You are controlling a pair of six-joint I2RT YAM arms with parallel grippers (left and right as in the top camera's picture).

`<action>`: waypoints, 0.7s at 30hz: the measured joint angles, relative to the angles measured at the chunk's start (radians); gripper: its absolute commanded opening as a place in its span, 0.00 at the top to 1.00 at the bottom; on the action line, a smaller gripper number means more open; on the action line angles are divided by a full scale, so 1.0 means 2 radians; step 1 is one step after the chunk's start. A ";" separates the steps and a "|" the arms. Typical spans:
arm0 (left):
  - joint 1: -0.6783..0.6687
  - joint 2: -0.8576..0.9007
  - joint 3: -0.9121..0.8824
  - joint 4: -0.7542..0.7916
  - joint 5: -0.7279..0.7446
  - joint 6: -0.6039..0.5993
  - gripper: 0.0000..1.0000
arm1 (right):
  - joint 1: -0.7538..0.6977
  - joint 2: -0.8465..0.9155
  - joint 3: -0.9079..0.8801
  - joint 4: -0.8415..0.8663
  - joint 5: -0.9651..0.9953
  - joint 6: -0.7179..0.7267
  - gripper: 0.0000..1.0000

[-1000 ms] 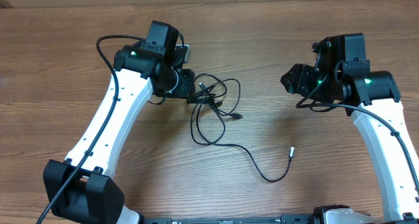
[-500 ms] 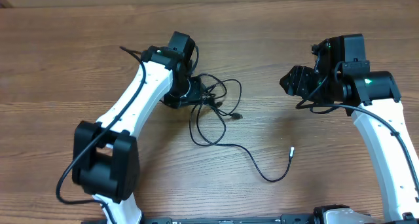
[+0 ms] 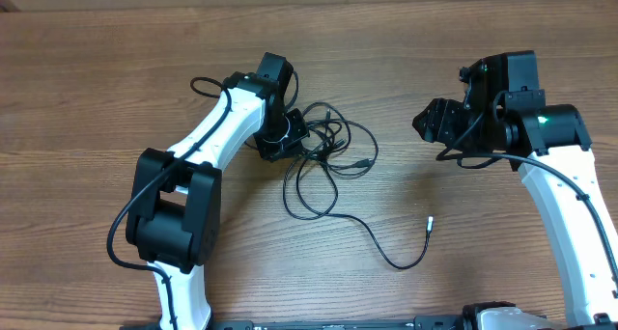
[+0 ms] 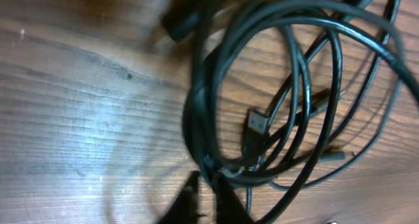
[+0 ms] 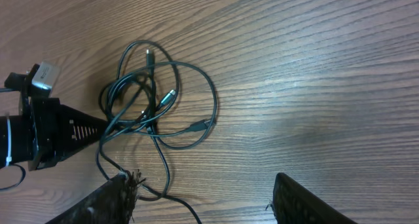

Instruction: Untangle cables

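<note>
Most of the job is left, as I judge it. On the wooden table (image 3: 116, 98) the cables (image 3: 323, 147) lie as one knotted cluster left of centre, several loops crossing each other. A wider loop hangs below the cluster, and only one long strand runs free toward the right front. That strand ends in a silvery plug tip (image 3: 431, 222) well apart from the knot. No cord lies wholly separate. The left arm (image 3: 214, 132) reaches in over the cluster's left edge, and the left gripper (image 3: 293, 137) sits right at the knot. In its wrist view the two dark fingertips (image 4: 191, 199) stand almost together around a strand at the lower edge of the coil, so it appears clamped on the cables. The right gripper (image 3: 432, 121) hovers well off to the right of the tangle, its fingers (image 5: 118, 198) spread wide with nothing between them.

Against the frame a second ago, the left arm has changed most: its elbow has swung in from the front-left corner toward the table's middle, and the wrist has turned. The cluster has been drawn a little to the right, its outer loop bulging further out and a small plug (image 3: 365, 163) carried along with it. The right arm (image 3: 560, 205) and the free strand's tip sit where they were
</note>
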 measured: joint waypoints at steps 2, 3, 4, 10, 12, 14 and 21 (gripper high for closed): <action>0.001 0.000 0.001 0.003 0.000 0.010 0.96 | 0.000 0.000 0.000 0.000 0.000 0.000 0.30; 0.000 0.000 0.007 0.002 0.000 0.023 0.96 | 0.000 0.000 0.000 -0.001 0.000 0.000 0.30; 0.000 -0.001 0.012 0.002 0.000 0.029 0.96 | 0.000 0.000 0.000 0.000 0.000 0.000 0.29; 0.000 -0.040 0.075 -0.006 0.000 0.100 0.96 | 0.000 0.000 0.000 0.017 -0.014 0.001 0.25; -0.001 -0.066 0.090 -0.015 -0.001 0.120 0.96 | 0.000 0.000 0.000 0.028 -0.028 0.000 0.25; -0.003 -0.100 0.100 -0.036 -0.012 0.134 0.94 | 0.000 0.000 0.000 0.041 -0.046 0.000 0.24; -0.005 -0.128 0.107 -0.105 -0.086 0.114 0.50 | 0.016 0.015 0.000 0.050 -0.069 0.000 0.26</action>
